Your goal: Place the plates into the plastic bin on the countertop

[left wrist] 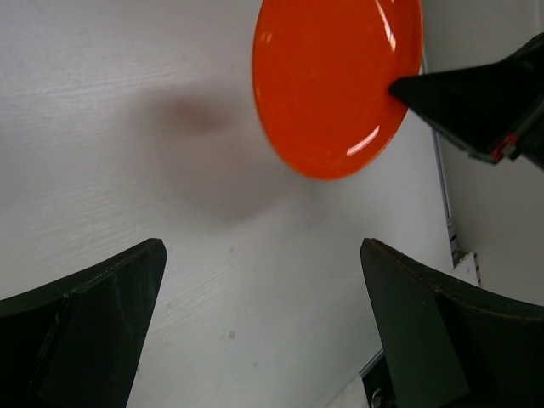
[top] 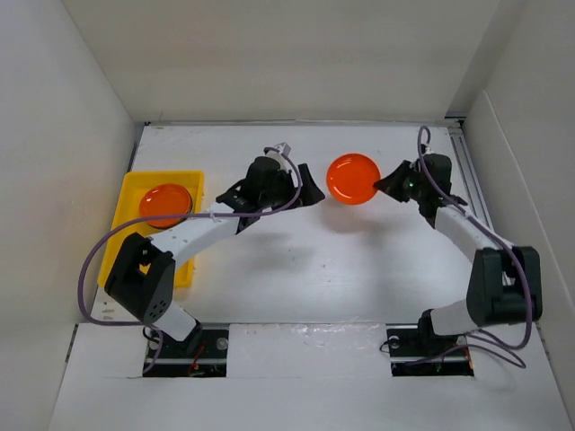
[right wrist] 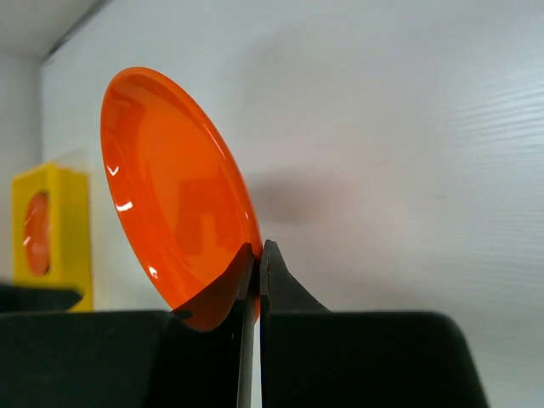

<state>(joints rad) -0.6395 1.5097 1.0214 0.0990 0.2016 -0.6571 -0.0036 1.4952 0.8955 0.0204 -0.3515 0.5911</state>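
While the white countertop (top: 305, 278) spreads wide between its white walls, the yellow plastic bin (top: 128, 190) sits at its left edge, beside the left arm; one orange plate (top: 164, 202) lies flat in the bin's far half; a second orange plate (top: 352, 178) hangs tilted above the middle of the counter, well apart from the bin, throwing a soft shadow beneath it; the right gripper (right wrist: 257, 255) is clamped on that plate's rim, fingers pinched tight either side; the left gripper (left wrist: 262, 246) hovers near the plate, fingers spread wide, grasping nothing.
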